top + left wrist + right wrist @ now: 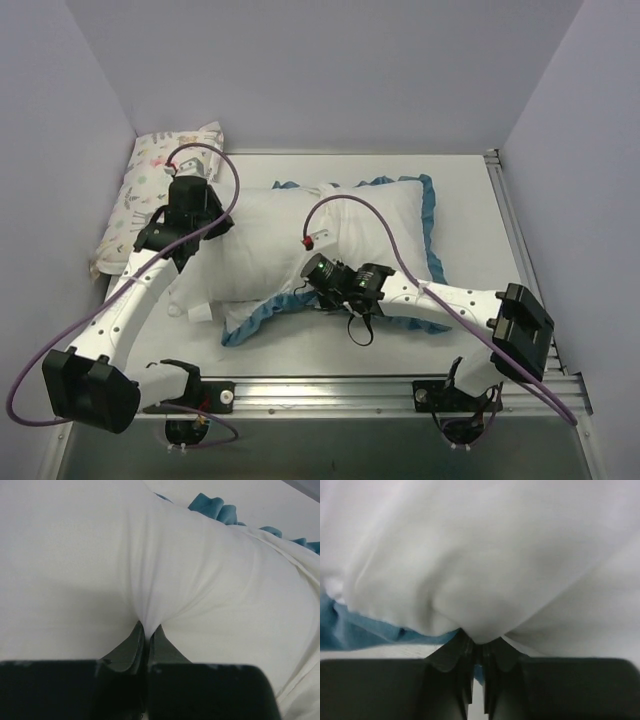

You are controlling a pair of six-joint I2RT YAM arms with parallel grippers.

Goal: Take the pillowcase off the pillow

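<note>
The white pillow (pixel 210 275) lies across the table, its left end bare. The pillowcase (pixel 380 225) covers its right part, white inside outward, with blue ruffled trim (pixel 432 230) round the edge. My left gripper (pixel 205 228) is shut on a pinch of the pillow's white fabric (pixel 150 580); its fingertips (pixel 148 627) meet tightly. My right gripper (pixel 312 268) is at the pillowcase's near edge, shut (pixel 479 642) on white cloth (pixel 485 580) with blue trim (pixel 365 630) beside and between the jaws.
A small pastel animal-print pillow (pixel 150 180) lies at the back left against the wall. Metal rails run along the table's right side (pixel 512 225) and front edge (pixel 330 390). Purple walls close in on three sides.
</note>
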